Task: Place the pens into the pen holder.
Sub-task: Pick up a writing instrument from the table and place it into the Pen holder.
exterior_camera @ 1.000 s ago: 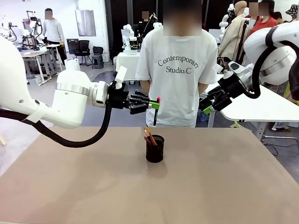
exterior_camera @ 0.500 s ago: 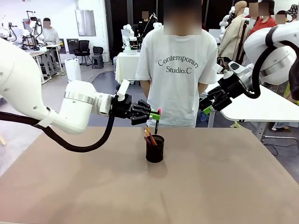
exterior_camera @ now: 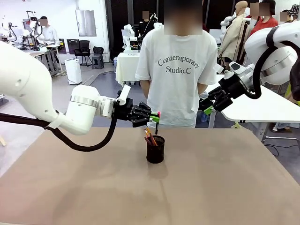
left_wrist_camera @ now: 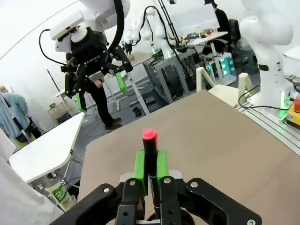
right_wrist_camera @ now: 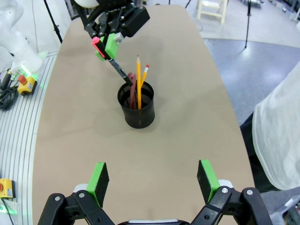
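We see the left gripper clamped on a black pen with a pink-red cap, held nearly upright just above the black mesh pen holder, its lower tip at the holder's rim. The holder stands on the brown table with two yellow pencils and a reddish pen inside. Well right of the holder, our right gripper hangs spread wide, holding nothing.
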Controlling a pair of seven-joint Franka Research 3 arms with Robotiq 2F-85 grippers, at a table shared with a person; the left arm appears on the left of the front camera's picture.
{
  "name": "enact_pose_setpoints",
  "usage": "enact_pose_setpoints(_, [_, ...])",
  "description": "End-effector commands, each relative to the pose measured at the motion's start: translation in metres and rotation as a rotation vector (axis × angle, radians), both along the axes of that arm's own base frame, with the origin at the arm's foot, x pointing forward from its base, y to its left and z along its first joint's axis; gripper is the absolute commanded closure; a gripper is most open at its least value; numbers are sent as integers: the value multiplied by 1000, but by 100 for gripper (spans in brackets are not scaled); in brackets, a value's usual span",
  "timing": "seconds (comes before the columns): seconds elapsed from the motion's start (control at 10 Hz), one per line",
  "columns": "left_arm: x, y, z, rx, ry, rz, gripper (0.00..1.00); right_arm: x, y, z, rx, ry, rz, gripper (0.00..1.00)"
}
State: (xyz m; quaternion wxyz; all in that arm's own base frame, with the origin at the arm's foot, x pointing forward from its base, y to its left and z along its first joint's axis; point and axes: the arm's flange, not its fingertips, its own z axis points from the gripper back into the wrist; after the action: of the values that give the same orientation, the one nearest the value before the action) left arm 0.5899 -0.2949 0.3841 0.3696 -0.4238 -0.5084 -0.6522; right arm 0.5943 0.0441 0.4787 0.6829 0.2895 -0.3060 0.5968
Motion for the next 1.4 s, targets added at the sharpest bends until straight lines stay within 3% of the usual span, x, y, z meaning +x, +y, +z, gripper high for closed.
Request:
enact_pose_setpoints(0.0, [17, -6, -5, -32, 38, -27, 100, -2, 2, 1, -12, -9, -4, 0])
enact_pose_setpoints(1.0, [31, -10, -30, -63, 115, -32, 100, -2, 2, 1, -12, -9, -4, 0])
enact_pose_setpoints(1.3, [30, -9, -30, -72, 125, -26, 44, -2, 2, 1, -12, -9, -4, 0])
